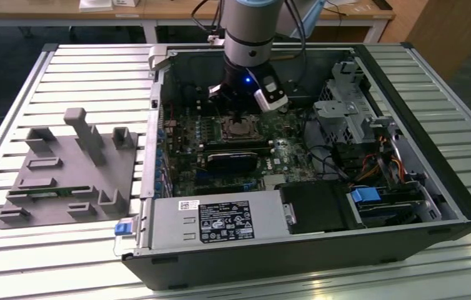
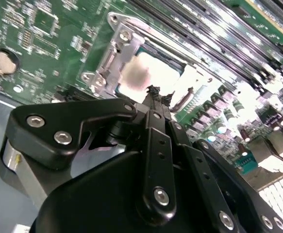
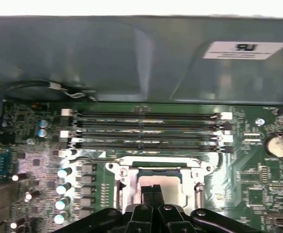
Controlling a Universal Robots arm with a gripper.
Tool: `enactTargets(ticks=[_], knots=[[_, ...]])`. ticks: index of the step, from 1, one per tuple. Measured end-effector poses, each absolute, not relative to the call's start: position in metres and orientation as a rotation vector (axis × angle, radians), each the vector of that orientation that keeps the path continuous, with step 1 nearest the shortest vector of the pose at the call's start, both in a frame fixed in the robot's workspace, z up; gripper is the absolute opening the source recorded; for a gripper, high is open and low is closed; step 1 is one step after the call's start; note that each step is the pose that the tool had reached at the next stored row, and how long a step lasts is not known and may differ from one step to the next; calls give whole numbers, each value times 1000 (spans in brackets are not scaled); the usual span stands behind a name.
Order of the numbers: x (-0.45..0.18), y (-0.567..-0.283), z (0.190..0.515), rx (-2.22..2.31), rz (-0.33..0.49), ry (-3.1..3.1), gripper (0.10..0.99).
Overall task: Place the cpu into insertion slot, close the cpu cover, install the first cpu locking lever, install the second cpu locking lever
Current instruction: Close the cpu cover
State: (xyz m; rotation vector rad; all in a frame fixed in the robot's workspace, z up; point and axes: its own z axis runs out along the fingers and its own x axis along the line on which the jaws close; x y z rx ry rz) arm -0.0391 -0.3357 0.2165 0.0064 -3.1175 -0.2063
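You had the cpu [image 3: 175, 188] seated in the slot [image 3: 156, 165] mid-motherboard [image 3: 258, 194], beside the memory slots [image 3: 146, 128], cover [image 3: 122, 187] apparently down around it, gripper [image 3: 153, 190] fingers pressed together just above; the levers I judged not yet latched.

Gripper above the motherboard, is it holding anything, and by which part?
Nothing, as far as shows. The gripper has its black fingers shut together with nothing between them, over the dull silver square cpu.
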Motion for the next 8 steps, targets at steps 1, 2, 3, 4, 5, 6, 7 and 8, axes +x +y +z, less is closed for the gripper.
enactTargets(ticks=[1,2,3,4,5,6,7,8], knots=[[-37,-336,216,7,-206,-3117,102],[-34,-336,216,7,-206,-3117,102],[-32,-336,216,7,-206,-3118,102],[-31,-336,216,7,-206,-3117,102],[-31,-336,217,7,-207,-3118,102],[-31,-336,217,6,-206,-3117,102],[-31,-336,219,6,-206,-3117,102],[-31,-336,221,6,-206,-3118,102]])
